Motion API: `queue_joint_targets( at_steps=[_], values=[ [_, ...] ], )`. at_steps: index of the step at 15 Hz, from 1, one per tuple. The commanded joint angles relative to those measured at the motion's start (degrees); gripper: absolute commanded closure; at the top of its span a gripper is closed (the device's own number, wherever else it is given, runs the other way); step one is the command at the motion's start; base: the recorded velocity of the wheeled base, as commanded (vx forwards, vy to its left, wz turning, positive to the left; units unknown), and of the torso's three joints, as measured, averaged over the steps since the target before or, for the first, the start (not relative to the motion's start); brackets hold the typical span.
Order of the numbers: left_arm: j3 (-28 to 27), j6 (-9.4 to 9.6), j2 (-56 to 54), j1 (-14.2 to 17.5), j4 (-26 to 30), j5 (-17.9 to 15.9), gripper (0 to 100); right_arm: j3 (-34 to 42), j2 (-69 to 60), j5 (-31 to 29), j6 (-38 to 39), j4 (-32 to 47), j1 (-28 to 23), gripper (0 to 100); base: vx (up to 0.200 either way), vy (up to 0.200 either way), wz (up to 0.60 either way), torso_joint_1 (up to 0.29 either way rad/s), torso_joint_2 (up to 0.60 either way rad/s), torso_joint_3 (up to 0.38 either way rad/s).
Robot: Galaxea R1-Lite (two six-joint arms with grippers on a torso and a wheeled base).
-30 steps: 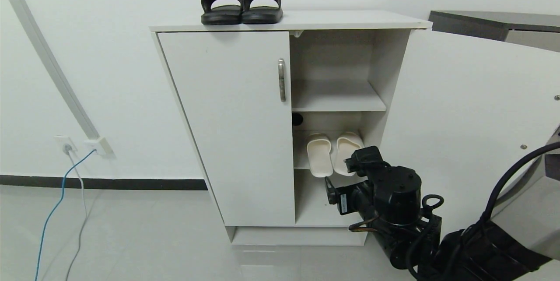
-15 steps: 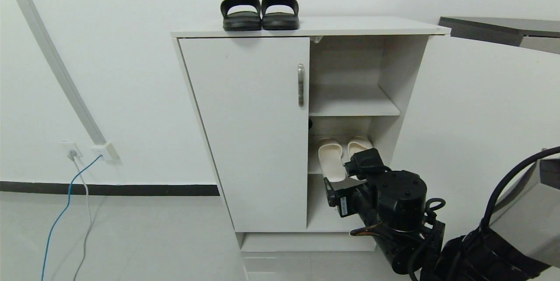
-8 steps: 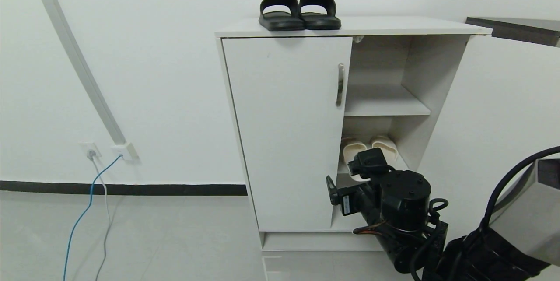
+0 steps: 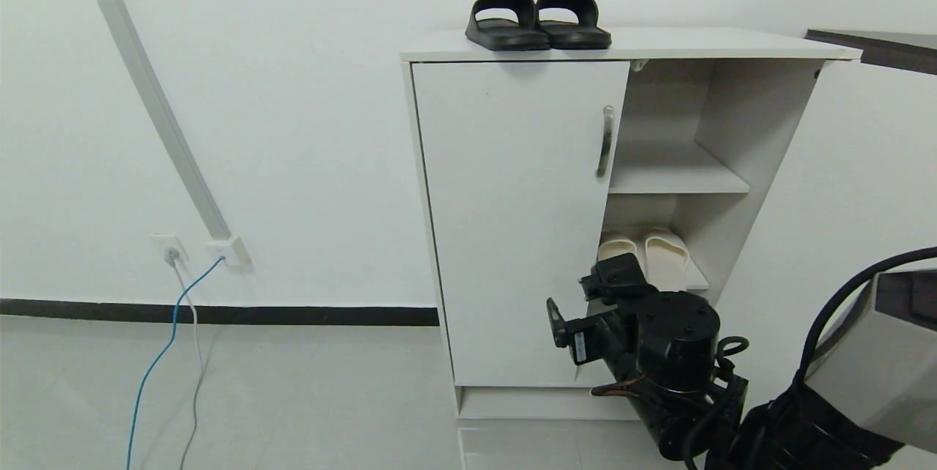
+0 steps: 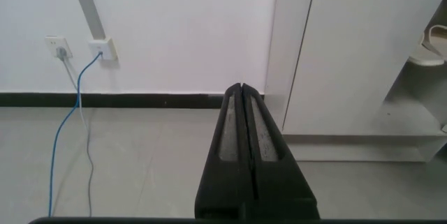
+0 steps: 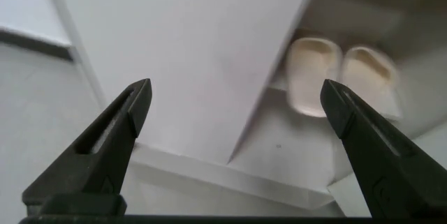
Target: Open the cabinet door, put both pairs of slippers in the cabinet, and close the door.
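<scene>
**On the cabinet's top, one pair left to stow**

At the top's front edge of the white two-door cabinet (image 4: 512, 236) sit the black rubber slide slippers (image 4: 538, 20). The cream foam slippers (image 4: 644, 250) already lie on the middle shelf (image 4: 699, 282), with the right door (image 4: 842, 184) open. The right gripper (image 6: 236, 88) is spread wide and empty, low by the opening. The left gripper (image 5: 242, 95) is pressed closed and empty. The next move is likely to reach up for the black pair.

Wall sockets (image 4: 168, 244), blue cable (image 4: 155, 367), black skirting strip (image 4: 293, 315)
</scene>
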Motion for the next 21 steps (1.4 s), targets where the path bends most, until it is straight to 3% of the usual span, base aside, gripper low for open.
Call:
queue_joint_targets(
  at_steps=[1,14,21],
  values=[
    [0.00,-0.01,0.05,0.04,-0.01,0.01,100,0.07,0.40,0.04,-0.01,0.05,-0.12,0,0.000,0.000,0.00,0.000,0.00,0.000],
    [-0.09,-0.01,0.05,0.04,-0.01,-0.07,100,-0.02,0.75,-0.22,-0.01,-0.04,-0.03,0,0.000,0.000,0.00,0.000,0.00,0.000],
    [-0.09,-0.01,0.05,0.04,-0.01,-0.07,100,0.16,0.67,-0.31,-0.01,-0.39,-0.03,0,0.000,0.000,0.00,0.034,-0.35,-0.325]
  ],
)
